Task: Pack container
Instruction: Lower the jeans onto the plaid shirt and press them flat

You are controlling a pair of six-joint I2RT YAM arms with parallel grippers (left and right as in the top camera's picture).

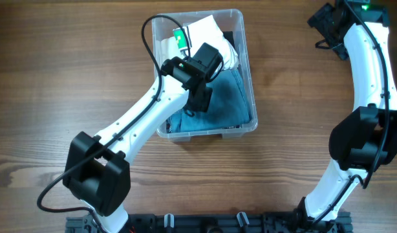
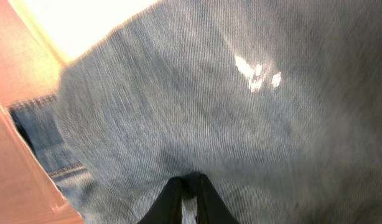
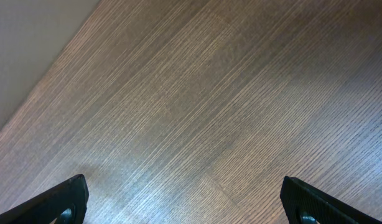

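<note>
Container (image 1: 211,134) sits on the desk (image 1: 69,77), centre-rear in the overhead view, in front of the left arm. It holds a blue cloth (image 1: 227,97) across its near part and a white item (image 1: 208,29) at its far end.

Left pincer (image 2: 190,185): down inside the container, tips pushed into the blue cloth. The jaws are drawn almost together. A small fold seems to lie between the tips, but whether it is actually gripped cannot be told from the wrist view.

Right pincer (image 3: 188,200): jaws spread to their widest, holding nothing. It hangs over bare desk at the far right, well apart from the container.

Step in hand, as judged: tucking or pressing the blue cloth down so it lies below the rim. Packing looks well along.

Next move calls for lifting the left pincer straight up and checking that no fabric comes with it. Any cloth above the rim would need another push.
</note>
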